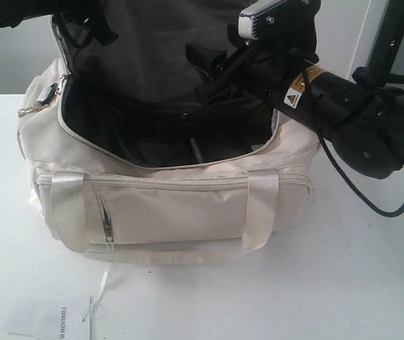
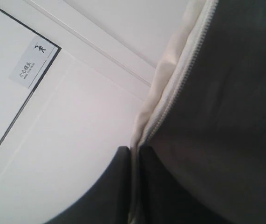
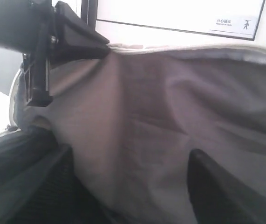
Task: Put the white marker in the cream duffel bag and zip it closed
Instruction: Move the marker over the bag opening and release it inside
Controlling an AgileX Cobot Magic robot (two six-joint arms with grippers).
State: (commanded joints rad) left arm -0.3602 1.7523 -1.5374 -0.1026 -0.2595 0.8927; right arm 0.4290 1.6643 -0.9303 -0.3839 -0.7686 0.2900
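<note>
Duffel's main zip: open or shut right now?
Open. The duffel bag's top gapes wide in the exterior view, with its dark lining exposed and the zip teeth parted.

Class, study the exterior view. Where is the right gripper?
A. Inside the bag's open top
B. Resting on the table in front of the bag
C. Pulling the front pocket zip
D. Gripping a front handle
A: the right gripper hangs inside the open mouth of the bag, over its dark lining.
</note>
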